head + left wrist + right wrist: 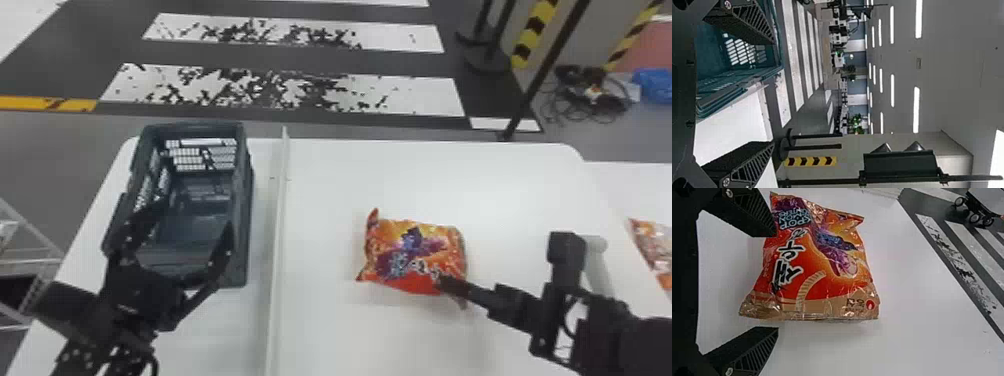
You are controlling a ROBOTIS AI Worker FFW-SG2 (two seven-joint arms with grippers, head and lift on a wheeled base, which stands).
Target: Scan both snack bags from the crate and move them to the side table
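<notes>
Passing room btwn snack bag & divider (crate wall blocks farther L).

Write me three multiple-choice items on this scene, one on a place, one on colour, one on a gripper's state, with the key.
1. On which side of the white divider is the crate?
A) The robot's right
B) The robot's left
C) Both sides, straddling it

2. What are the main colours of the snack bag by the right gripper?
A) Orange and red
B) Green and white
C) Solid blue

3. How is the right gripper?
A) Shut, empty
B) Shut on the snack bag
C) Open

Key:
1. B: the head view shows the crate wholly on the robot's left of the divider.
2. A: both the head view and the right wrist view show orange and red, with smaller purple areas.
3. C: the right wrist view shows its two fingers wide apart.
</notes>
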